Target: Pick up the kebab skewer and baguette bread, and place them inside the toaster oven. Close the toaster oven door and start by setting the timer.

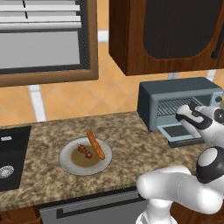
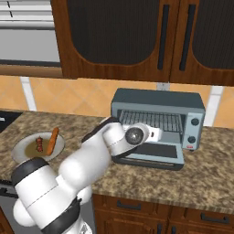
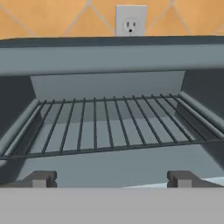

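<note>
The toaster oven stands at the back of the counter with its door folded down flat. Its bare wire rack spans the hand view. My gripper hovers over the lowered door, facing the opening, open and holding nothing. Far to the left, a grey plate carries the baguette bread and, beside it, the shorter kebab skewer. The oven's knobs sit on its right front.
A black sink is set into the counter at the far left. Dark wooden cabinets hang low over the oven. A wall outlet shows behind it. My own arm bends across the counter's front edge.
</note>
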